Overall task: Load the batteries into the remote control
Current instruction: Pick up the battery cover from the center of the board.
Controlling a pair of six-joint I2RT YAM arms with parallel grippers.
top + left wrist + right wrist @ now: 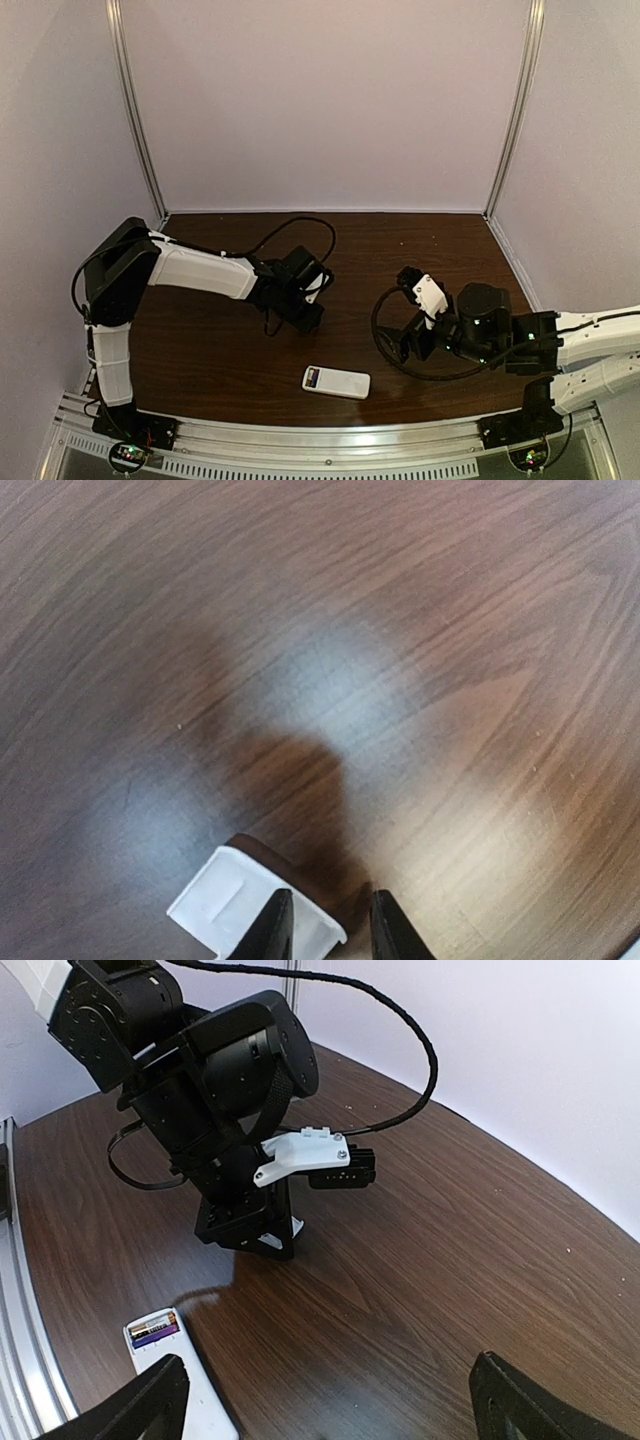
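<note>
Remote control lies on the tabletop between the arms, batteries seated in its open bay (gold, purple). Left end effector: jaws narrow over a white flat piece; cannot tell if gripping. Right end effector: spread wide, empty.

Wide open right above the remote control. Blocked behind it and a bit left by the left gripper, down low at the table. Blocked behind it to the right by the right gripper and a looping black cable. Free between those two.
</note>
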